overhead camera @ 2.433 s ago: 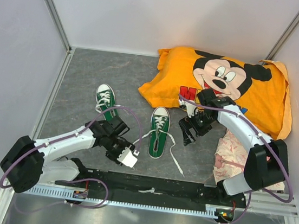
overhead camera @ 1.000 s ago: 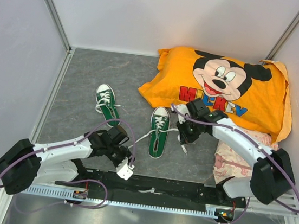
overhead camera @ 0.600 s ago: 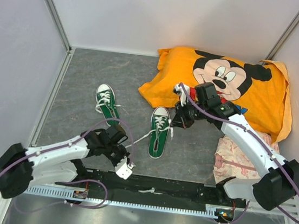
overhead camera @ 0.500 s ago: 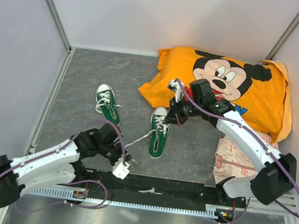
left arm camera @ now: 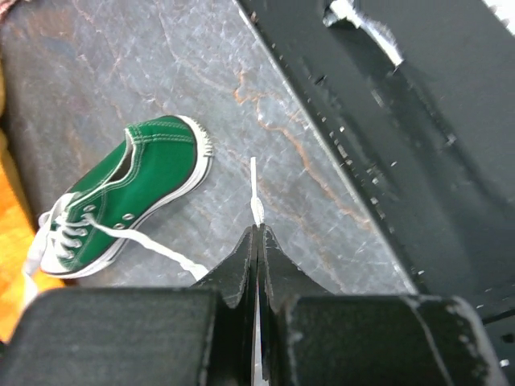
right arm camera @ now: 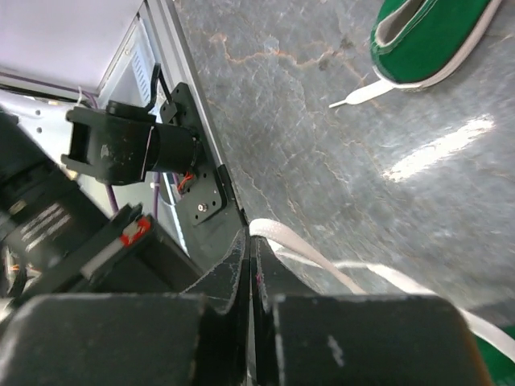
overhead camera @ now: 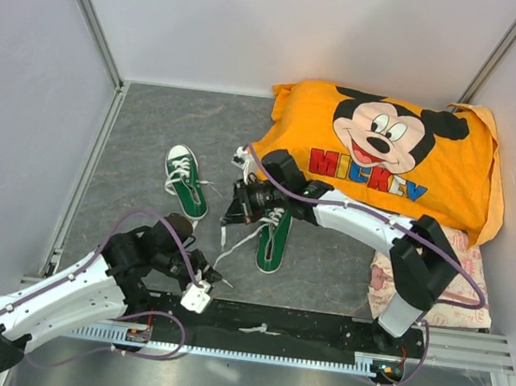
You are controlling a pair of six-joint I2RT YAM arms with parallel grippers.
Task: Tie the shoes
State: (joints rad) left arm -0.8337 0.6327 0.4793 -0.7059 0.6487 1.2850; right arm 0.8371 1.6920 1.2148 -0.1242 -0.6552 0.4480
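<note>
Two small green canvas sneakers with white rubber toe caps and white soles lie on the grey, marble-veined worktop (overhead camera: 153,124). The far shoe (overhead camera: 187,182) sits toward the left, its laces in a loose tangle over the tongue. The near shoe (overhead camera: 272,244) lies just in front of the orange cloth (overhead camera: 385,152), a puffy, creased piece printed with a cartoon mouse. A pink patterned fabric (overhead camera: 385,270) shows beside the right arm's base.

The left gripper (overhead camera: 214,278) is low by the black base plate (overhead camera: 317,327). Its fingers (left arm camera: 241,265) are pressed flat together on a thin white lace (left arm camera: 254,189) — the stiff tip pokes out beyond them. The right gripper (overhead camera: 235,209) reaches across the near shoe's toe end and hides part of it from above. Its fingers are pinched tight on a flat woven lace band (right arm camera: 269,231) that curls over their tips.

Only the left wrist view resolves the stitched seams and the lace running from the eyelets toward the fingers. The right wrist view alone shows a green heel (right arm camera: 430,36) with a loose lace tip (right arm camera: 358,96) beside it — which shoe it belongs to I cannot tell.
</note>
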